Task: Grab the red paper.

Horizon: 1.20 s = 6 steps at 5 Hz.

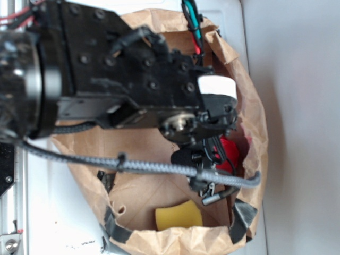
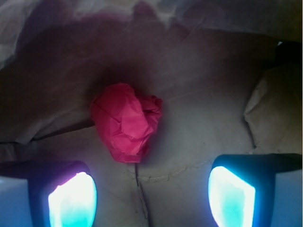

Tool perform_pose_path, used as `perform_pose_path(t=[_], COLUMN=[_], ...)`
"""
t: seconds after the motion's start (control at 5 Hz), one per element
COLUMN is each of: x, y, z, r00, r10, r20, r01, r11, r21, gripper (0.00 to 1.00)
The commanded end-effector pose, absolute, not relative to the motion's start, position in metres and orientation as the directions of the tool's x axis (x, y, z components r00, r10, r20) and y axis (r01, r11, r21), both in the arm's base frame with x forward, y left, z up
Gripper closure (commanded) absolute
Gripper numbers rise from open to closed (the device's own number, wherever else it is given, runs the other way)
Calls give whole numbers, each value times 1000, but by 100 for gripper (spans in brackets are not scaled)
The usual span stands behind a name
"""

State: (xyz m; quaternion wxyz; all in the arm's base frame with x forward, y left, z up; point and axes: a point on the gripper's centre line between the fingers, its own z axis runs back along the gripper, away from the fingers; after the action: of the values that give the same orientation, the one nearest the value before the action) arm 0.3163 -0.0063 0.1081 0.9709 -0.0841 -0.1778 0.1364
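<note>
Two pale glowing fingertips [image 2: 72,201] of the black gripper [image 2: 151,198] stand spread wide, nothing between them, with the crumpled bright red paper ball [image 2: 127,122] lying ahead and left of centre on the brown paper bag's floor [image 2: 199,137]. From where I stand, a straight descent looks likely to nudge the light ball aside, or pinch bag paper instead.

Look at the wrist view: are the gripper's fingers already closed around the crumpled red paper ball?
No, the fingers stand wide apart, with the red paper ball lying untouched beyond them.
</note>
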Motion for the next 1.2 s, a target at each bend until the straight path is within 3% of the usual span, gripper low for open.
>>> perform_pose_path(t=[0.0,0.8,1.0], x=[328,328,334], y=[-15,-15,-17], z=[126,126,116], r00=[882,882,878], r10=[279,279,286], r20=[381,381,384], r01=[-199,-199,-190], r11=[951,951,944], r21=[-236,-236,-268], gripper=[0,0,0])
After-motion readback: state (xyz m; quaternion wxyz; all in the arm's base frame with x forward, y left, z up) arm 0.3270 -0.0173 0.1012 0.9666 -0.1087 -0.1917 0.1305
